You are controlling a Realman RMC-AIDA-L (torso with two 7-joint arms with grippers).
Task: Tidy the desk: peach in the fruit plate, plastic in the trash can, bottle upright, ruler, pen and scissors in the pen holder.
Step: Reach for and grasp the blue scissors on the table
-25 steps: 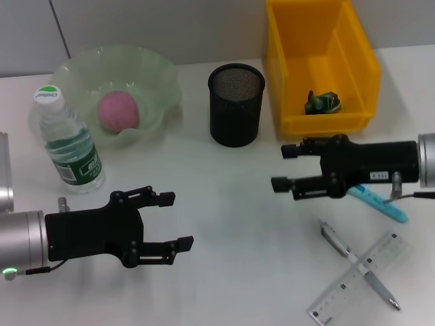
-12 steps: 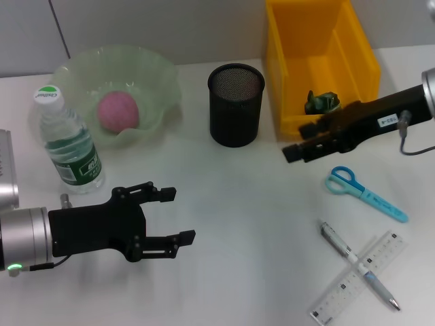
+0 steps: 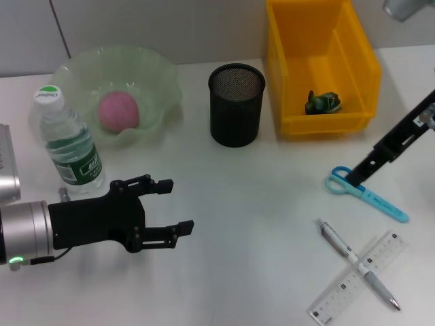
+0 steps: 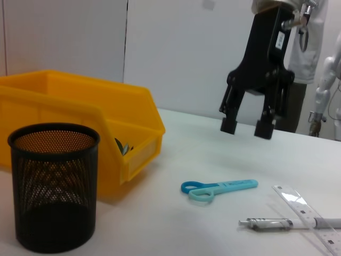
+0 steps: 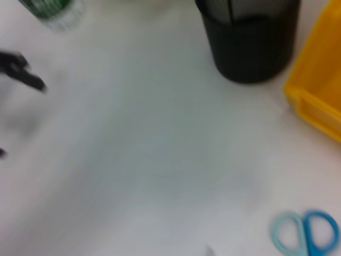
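Your right gripper (image 4: 248, 126) hangs with jaws spread and empty; the scissors (image 3: 367, 194) lie flat on the desk directly beneath them. They look light, stiff and thin, so pinch across the blades. The left gripper (image 3: 170, 206), also spread, hovers well apart.

Count on desk — one peach (image 3: 119, 111), one fruit plate (image 3: 158, 73), one bottle (image 3: 68, 141), one mesh pen holder (image 3: 236, 104), one yellow bin (image 3: 319, 66) with one green plastic scrap (image 3: 321, 102) inside. Stationery — one scissors (image 3: 367, 193), one pen (image 3: 357, 261), one ruler (image 3: 358, 275). Two grippers: left (image 3: 169, 206), right (image 3: 367, 166).
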